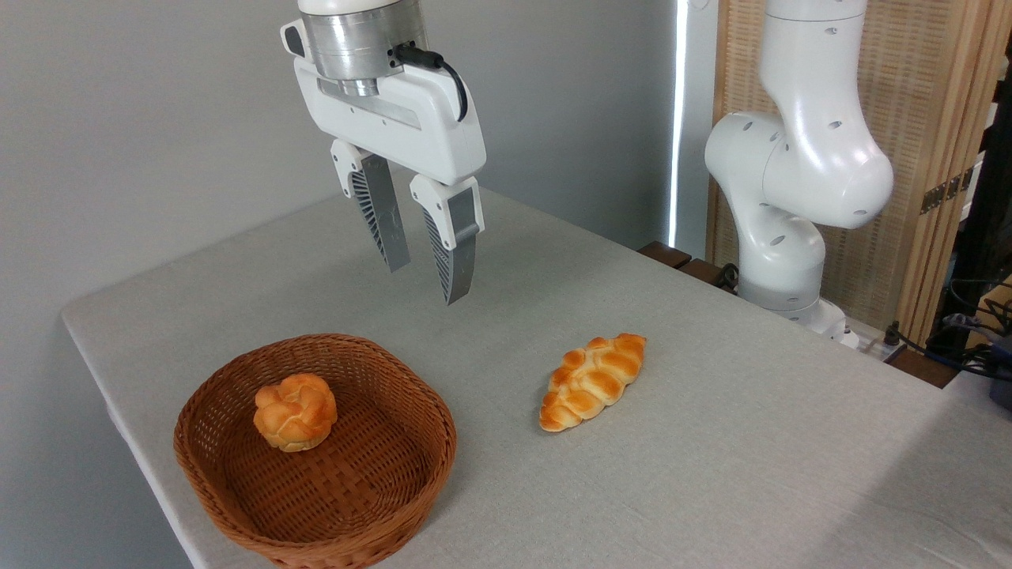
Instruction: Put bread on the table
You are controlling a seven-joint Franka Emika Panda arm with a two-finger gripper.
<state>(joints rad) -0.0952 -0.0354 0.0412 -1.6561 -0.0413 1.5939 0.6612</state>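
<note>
The bread (pixel 295 411), a small round golden bun with a knotted top, lies inside a brown wicker basket (pixel 395 490) at the front left of the grey table (pixel 711 474). My gripper (pixel 427 284) hangs well above the table, behind and to the right of the basket. Its two fingers point down, stand apart and hold nothing.
A longer braided loaf (pixel 593 381) lies on the cloth to the right of the basket. The arm's white base (pixel 791 237) stands at the table's back right edge. The table's left edge runs close to the basket. Cables (pixel 972 348) lie at the far right.
</note>
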